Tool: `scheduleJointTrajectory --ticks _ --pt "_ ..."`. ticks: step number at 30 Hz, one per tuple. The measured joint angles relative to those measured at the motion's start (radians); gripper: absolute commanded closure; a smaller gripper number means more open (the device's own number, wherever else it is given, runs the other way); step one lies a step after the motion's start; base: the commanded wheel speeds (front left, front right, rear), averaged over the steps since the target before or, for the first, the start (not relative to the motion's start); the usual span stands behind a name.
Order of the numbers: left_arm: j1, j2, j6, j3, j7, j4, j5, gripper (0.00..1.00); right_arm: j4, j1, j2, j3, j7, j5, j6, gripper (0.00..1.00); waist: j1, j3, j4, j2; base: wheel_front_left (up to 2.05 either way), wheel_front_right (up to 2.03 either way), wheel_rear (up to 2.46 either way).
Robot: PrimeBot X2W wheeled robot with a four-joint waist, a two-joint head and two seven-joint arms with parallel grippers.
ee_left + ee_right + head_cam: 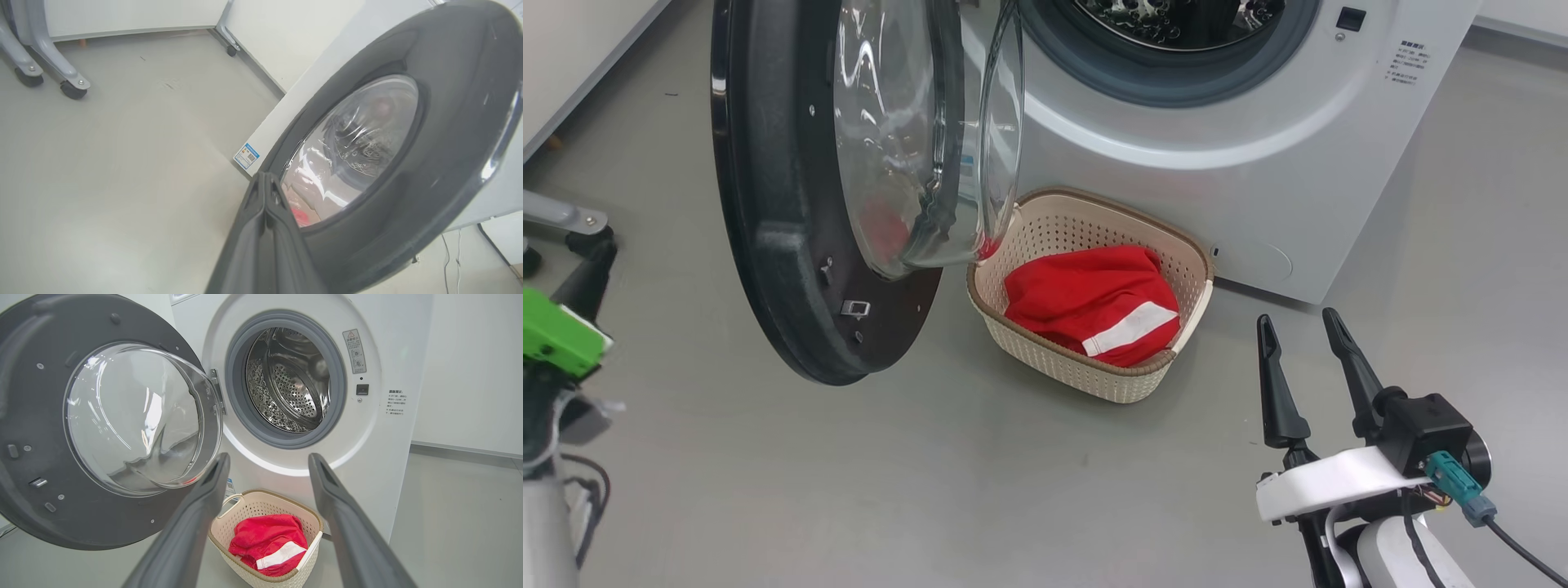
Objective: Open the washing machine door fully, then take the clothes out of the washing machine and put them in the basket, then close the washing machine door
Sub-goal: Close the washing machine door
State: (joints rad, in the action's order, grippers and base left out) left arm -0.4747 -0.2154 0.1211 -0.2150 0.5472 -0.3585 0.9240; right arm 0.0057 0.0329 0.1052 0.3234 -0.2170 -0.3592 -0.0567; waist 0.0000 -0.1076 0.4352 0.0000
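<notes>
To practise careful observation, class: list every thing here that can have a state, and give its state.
Door: open.
Drum: empty, as far as seen.
Basket: holding red clothes.
Left gripper: shut, empty.
Right gripper: open, empty.

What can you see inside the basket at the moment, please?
The basket holds the clothes: bunched red fabric with a white stripe. Whether more pieces lie underneath cannot be seen, because the top fabric covers most of the basket's floor.
</notes>
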Motion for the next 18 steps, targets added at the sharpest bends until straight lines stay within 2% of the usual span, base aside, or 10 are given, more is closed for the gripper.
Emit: scheduleJointTrajectory --ticks 10,18 --pt "0.181 -0.056 0.0 0.157 -0.244 0.149 -0.144 1.0 0.003 -0.003 0.0 -0.001 0.0 -0.001 0.0 0.0 0.0 0.008 0.003 0.0 0.0 0.0 0.0" --pt "0.278 -0.068 0.003 0.218 -0.426 0.181 -0.219 1.0 0.003 -0.003 0.0 -0.001 -0.002 -0.001 0.0 0.0 0.0 0.009 0.003 0.0 0.0 0.0 0.0"
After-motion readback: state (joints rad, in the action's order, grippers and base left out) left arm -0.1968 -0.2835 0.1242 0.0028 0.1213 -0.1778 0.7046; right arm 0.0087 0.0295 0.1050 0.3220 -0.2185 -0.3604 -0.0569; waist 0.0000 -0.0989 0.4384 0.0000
